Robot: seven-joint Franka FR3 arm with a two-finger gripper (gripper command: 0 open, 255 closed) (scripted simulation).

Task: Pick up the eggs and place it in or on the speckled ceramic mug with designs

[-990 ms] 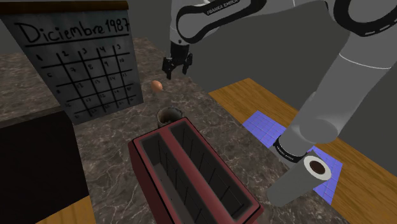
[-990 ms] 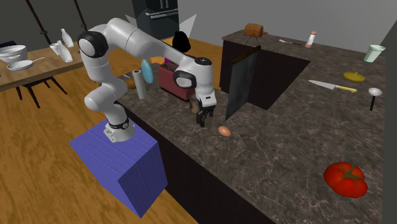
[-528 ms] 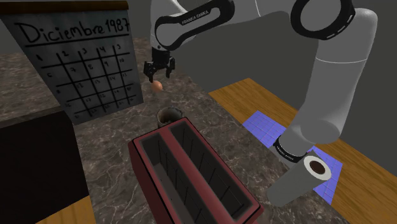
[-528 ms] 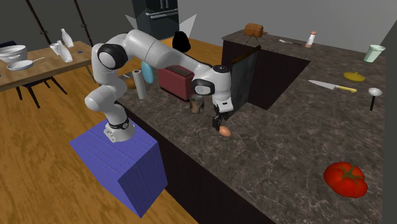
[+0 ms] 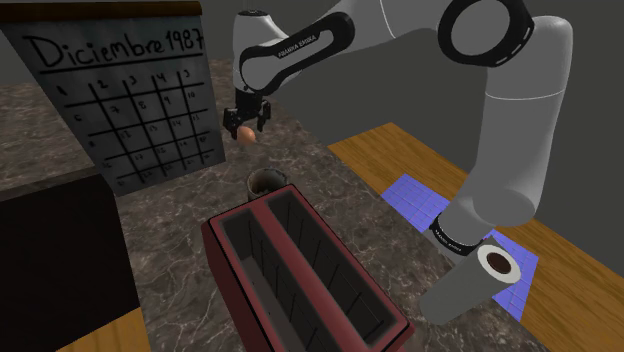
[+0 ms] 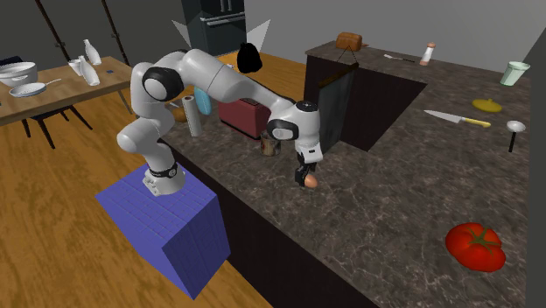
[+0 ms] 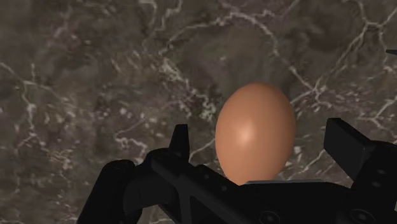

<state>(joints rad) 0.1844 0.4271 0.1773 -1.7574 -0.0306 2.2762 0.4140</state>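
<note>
Claw (image 7: 262, 137) spread apart w/ brown egg (image 7: 256, 121) btwn its tips, no contact, on dark marble counter (image 7: 95, 76).

Your arm (image 5: 515, 150) is built of smooth, glossy white tubular links, with broad dark rings (image 5: 452, 28) at the joints. Near the hand, a dark band carries white lettering (image 5: 293, 43) reading FRANKA EMIKA. At the foot sits a black collar (image 5: 455, 238) with small pale print, perhaps the same name. Your gripper (image 5: 245, 128) is all black and blocky, with two squared fingers (image 7: 347, 145). The stand (image 6: 166, 223) is a violet-blue box.
</note>
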